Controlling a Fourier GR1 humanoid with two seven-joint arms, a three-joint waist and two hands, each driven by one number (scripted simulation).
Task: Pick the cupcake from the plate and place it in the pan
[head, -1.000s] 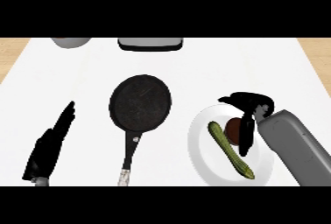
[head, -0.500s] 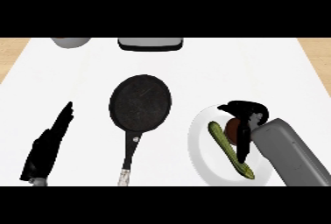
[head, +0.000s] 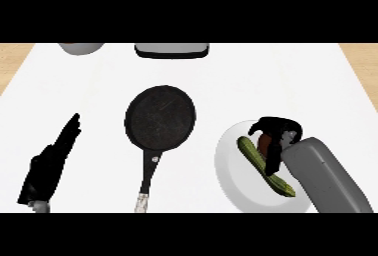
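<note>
A white plate (head: 235, 176) lies at the right of the counter. On it a brown cupcake (head: 263, 144) shows partly, next to a long green vegetable (head: 260, 164). My right hand (head: 277, 133) hangs over the plate with its fingers curled round the cupcake, hiding most of it. The black pan (head: 160, 117) sits left of the plate, its handle (head: 148, 176) pointing toward me. My left hand (head: 52, 162) rests open at the lower left, fingers straight, apart from the pan.
A grey bowl (head: 80, 47) and a dark-rimmed grey dish (head: 171, 50) stand along the counter's far edge. Wooden floor shows past the counter's left and right sides.
My right hand has come down and toward me over the plate, and its fingers have curled round the cupcake. The left hand has shifted slightly to the left; the pan has not moved.
</note>
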